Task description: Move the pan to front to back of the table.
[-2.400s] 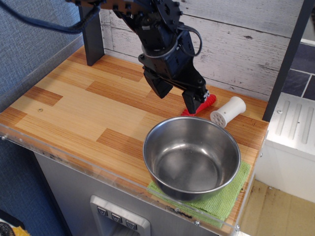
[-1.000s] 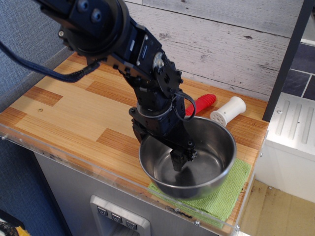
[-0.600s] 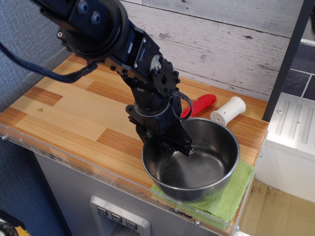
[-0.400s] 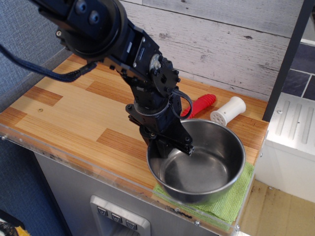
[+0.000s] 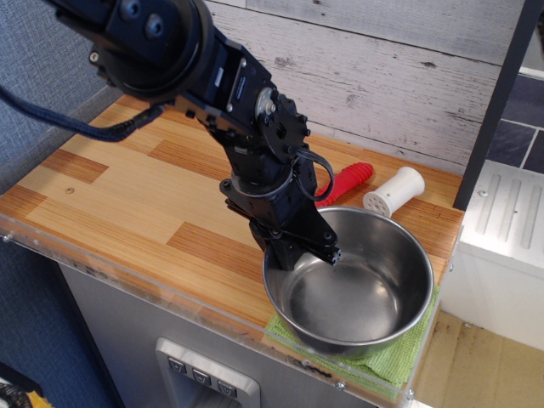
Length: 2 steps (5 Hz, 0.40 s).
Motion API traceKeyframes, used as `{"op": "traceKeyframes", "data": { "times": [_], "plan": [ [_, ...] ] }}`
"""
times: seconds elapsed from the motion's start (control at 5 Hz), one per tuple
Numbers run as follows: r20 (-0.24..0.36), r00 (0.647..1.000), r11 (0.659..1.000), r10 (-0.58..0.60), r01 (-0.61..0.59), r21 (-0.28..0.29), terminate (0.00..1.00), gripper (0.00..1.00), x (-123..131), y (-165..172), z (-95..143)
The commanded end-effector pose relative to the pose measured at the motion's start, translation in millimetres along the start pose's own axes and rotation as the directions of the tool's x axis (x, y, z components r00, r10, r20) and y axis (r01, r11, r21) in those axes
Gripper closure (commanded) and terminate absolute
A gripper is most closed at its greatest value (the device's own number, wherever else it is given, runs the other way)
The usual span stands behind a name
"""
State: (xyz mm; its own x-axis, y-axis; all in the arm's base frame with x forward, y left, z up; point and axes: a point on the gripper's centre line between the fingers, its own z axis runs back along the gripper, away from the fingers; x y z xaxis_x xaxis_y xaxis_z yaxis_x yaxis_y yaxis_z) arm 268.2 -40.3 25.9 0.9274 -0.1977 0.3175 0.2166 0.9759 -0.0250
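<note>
Stainless steel, polished and faintly scuffed inside, made up the pan (image 5: pixel 353 285), a deep round bowl shape with a thin rolled rim and no handle. It sat at the front right corner of the tabletop (image 5: pixel 127 191), on top of a green cloth (image 5: pixel 399 357) whose nubby weave showed only as a narrow fringe under its right and front sides. The pan's front wall reached close to the clear plastic strip along the tabletop's edge.

A black arm (image 5: pixel 178 59), built of bulky rounded joints with exposed cables, leaned down from the upper left. Its tool (image 5: pixel 310 246) was clamped on the pan's left rim, one dark finger running down inside the wall and the rest pressed against the outside; the metal mirrored the finger as a dark smear. Whether the pan's base rested fully on the cloth or was slightly lifted could not be told.

The tabletop itself was smooth laminate in long planks of pale and darker brown, with fine straight grain. Behind the pan, near the whitewashed plank wall (image 5: pixel 382 76), lay a red ribbed handle (image 5: pixel 348 180), partly hidden by the arm. Just beside it lay a small white cylindrical shaker (image 5: pixel 393 191) on its side, its perforated round end turned toward the front.
</note>
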Motion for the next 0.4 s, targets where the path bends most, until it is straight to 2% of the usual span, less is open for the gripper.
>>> {"op": "traceKeyframes", "data": {
  "times": [0.0,0.2],
  "plan": [
    [0.082,0.996,1.0,0.02,-0.019,-0.012,0.0,1.0,17.3,16.8,22.1],
    [0.14,0.983,0.993,0.119,-0.117,-0.025,0.0,1.0,25.9,36.0,35.0]
  ]
}}
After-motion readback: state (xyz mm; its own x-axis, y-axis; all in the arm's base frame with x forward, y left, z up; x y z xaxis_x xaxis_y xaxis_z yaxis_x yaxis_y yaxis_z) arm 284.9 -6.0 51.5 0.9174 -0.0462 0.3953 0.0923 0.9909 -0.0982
